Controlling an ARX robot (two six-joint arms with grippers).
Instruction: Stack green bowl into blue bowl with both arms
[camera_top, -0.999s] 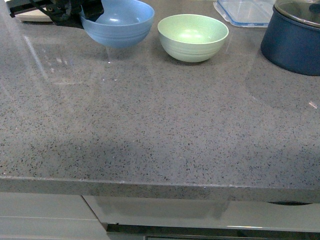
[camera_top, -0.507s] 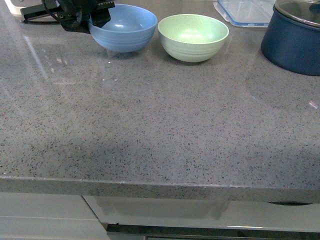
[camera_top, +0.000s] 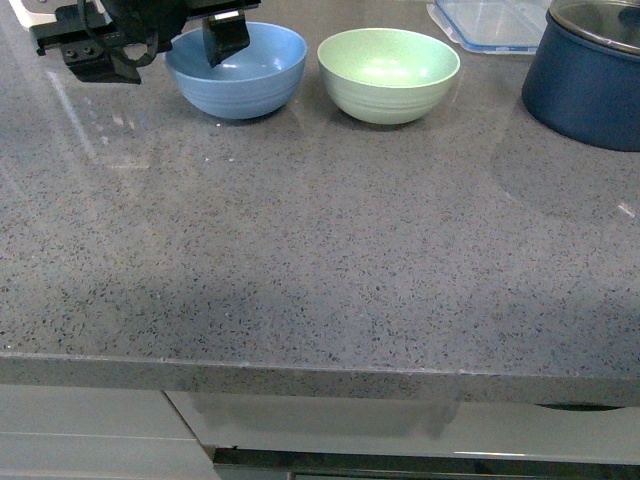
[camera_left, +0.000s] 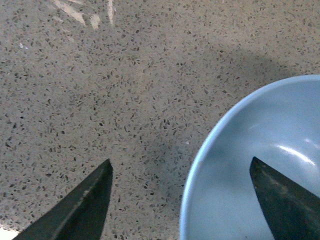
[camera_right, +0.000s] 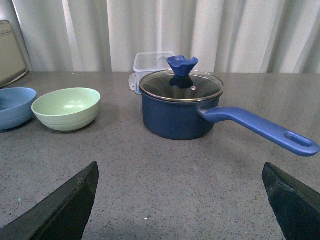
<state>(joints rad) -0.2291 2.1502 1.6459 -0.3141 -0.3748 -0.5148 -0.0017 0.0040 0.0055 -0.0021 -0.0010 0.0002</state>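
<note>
The blue bowl (camera_top: 245, 80) stands upright on the grey counter at the back left, and the green bowl (camera_top: 388, 75) stands just right of it, a small gap between them. My left gripper (camera_top: 170, 60) is open astride the blue bowl's left rim, one finger inside the bowl and one outside. The left wrist view shows the same: the blue bowl (camera_left: 240, 135) has its rim between the spread fingers of my left gripper (camera_left: 181, 161). My right gripper (camera_right: 180, 165) is open over bare counter, well short of the green bowl (camera_right: 66, 107) and blue bowl (camera_right: 12, 107).
A dark navy pot with glass lid (camera_top: 590, 80) stands at the back right, its long handle (camera_right: 260, 131) reaching out sideways. A clear plastic container (camera_top: 490, 22) lies behind it. A white object (camera_top: 30, 12) is at the far left. The counter's front edge (camera_top: 320, 368) runs across below.
The blue bowl, held up and tilted a second ago, has come down onto the counter. My left gripper has opened and let go of its rim.
</note>
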